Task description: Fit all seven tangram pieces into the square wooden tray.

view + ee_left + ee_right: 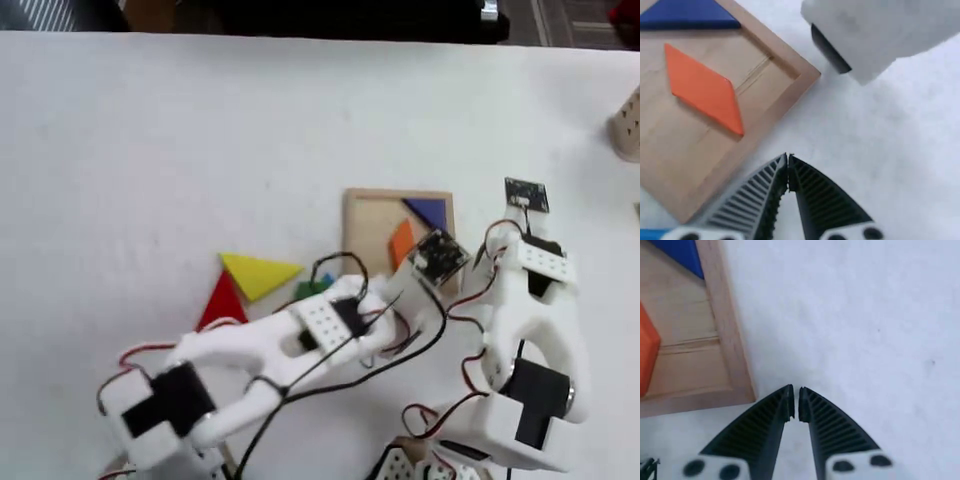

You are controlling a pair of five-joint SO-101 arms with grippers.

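White table (150, 150), one, carrying all stock. Grippers, two: I have the left gripper (788, 169) and the right gripper (795, 402) over bare table just beside the tray's near edge, each claw pressed together on nothing, so I judge neither is carrying. Square wooden tray (370, 215), one. Inside, two pieces: blue triangle (428, 212) tucked into a far corner, likely seated; orange parallelogram (401, 243) loose near it. Outside, awaiting pickup, four counted: yellow triangle (257, 273), red triangle (223, 302) just beside it, green piece and small blue piece at the left arm.

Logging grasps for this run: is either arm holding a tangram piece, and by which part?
Nothing is held. The left gripper and the right gripper each have jaws closed on nothing, beside the wooden tray.
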